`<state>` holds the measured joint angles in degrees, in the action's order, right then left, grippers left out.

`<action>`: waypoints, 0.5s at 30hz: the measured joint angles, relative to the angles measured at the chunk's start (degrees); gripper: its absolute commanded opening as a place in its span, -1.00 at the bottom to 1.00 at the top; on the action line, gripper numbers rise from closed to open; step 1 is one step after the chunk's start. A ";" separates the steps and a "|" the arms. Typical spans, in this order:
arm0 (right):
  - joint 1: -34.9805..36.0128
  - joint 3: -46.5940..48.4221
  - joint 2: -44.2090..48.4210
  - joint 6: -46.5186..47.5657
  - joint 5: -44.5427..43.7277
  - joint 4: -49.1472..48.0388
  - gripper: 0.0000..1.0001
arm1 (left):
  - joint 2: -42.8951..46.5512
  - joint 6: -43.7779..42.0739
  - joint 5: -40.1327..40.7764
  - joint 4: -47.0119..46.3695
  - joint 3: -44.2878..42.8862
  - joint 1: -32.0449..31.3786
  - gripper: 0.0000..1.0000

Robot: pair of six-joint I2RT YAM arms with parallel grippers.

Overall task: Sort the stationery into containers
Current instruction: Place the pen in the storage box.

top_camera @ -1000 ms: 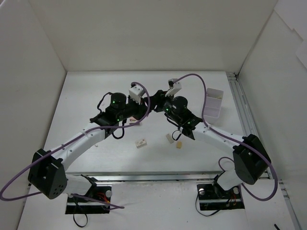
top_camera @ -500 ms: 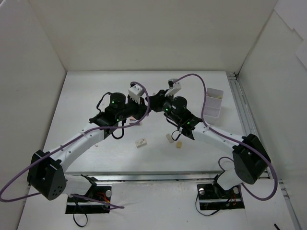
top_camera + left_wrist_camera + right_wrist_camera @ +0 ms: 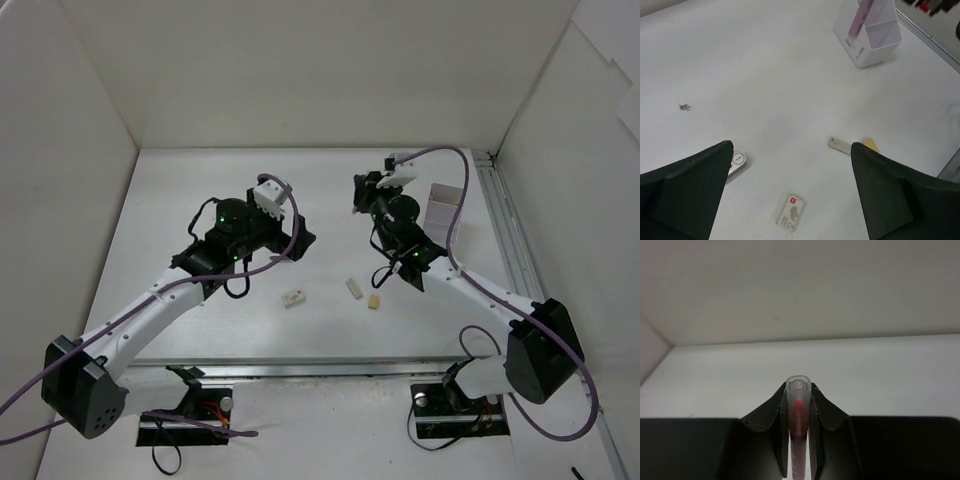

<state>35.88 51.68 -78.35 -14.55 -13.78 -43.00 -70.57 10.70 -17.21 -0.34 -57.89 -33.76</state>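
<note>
My right gripper (image 3: 799, 392) is shut on a pink pen (image 3: 799, 412) with a clear cap, held up off the table; in the top view this gripper (image 3: 363, 190) hangs left of the white divided container (image 3: 443, 208). My left gripper (image 3: 792, 147) is open wide and empty above the table, at centre left in the top view (image 3: 297, 238). Below it lie a white eraser with a red label (image 3: 791, 213), a grey-beige block (image 3: 840, 145) and a yellowish block (image 3: 871, 144).
A small rounded white item (image 3: 737, 162) lies by my left finger. The erasers (image 3: 294, 297) (image 3: 354, 288) (image 3: 374, 301) sit in a row near the table's front. White walls enclose the table (image 3: 180, 200); a metal rail (image 3: 505, 240) runs along the right edge.
My left gripper has opened, let go of the pen and drawn back to the left. My right gripper has shut on the pen and carried it right, toward the container.
</note>
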 measured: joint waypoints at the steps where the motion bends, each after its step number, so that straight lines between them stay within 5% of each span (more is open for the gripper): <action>1: -1.36 -0.09 0.39 2.38 -3.08 -0.24 -1.00 | 1.33 -0.04 0.92 0.33 0.63 0.00 0.99; 7: -11.63 -0.81 -0.98 15.74 -14.12 -5.33 -1.00 | 8.52 0.26 8.31 3.13 5.60 0.00 0.99; 15: -24.96 -0.44 -10.97 22.73 -12.81 -8.79 -1.00 | 11.72 4.52 18.40 8.92 11.08 0.79 0.99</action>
<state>10.92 51.24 -89.32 8.19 -26.59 -51.79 -58.85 15.22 1.19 8.58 -46.81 -32.97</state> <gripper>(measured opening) 0.140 0.996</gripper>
